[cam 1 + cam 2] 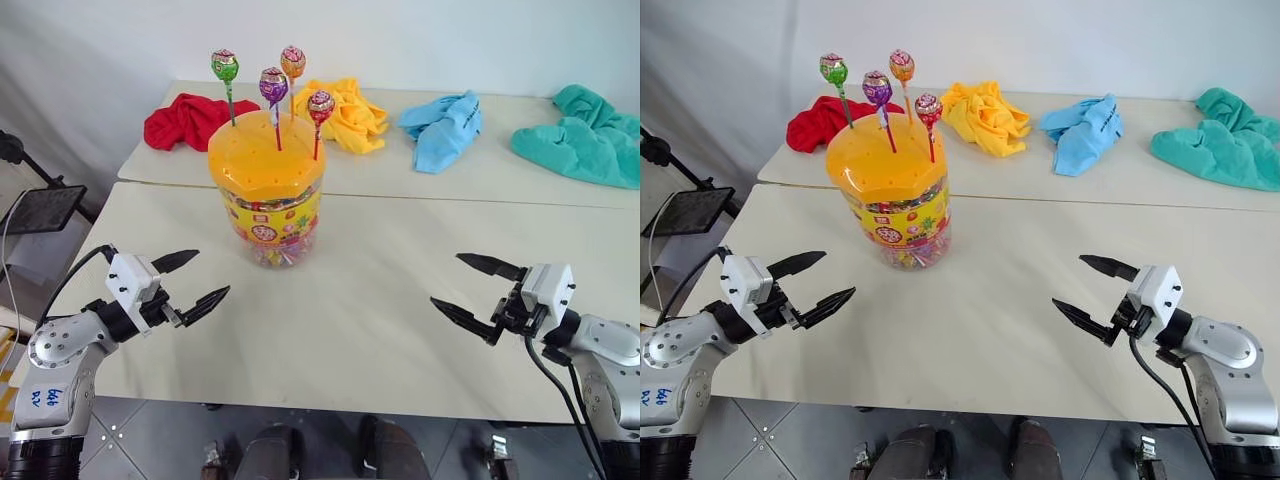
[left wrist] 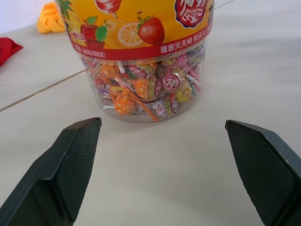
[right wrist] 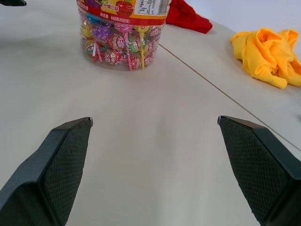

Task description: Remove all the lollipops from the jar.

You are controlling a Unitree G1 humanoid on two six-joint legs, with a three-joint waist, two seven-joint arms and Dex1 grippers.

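Where lid domes, round lollipops top clear jar.

this looks like a robot test room, not a home: two plain white tables pushed together against a bare white wall, grey tiled floor, and a black stand with cables at the side.

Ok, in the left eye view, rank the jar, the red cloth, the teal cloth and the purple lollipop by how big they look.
1. Jar.
2. Teal cloth; it lies farther back and is cut off.
3. Red cloth.
4. Purple lollipop, smallest by far.
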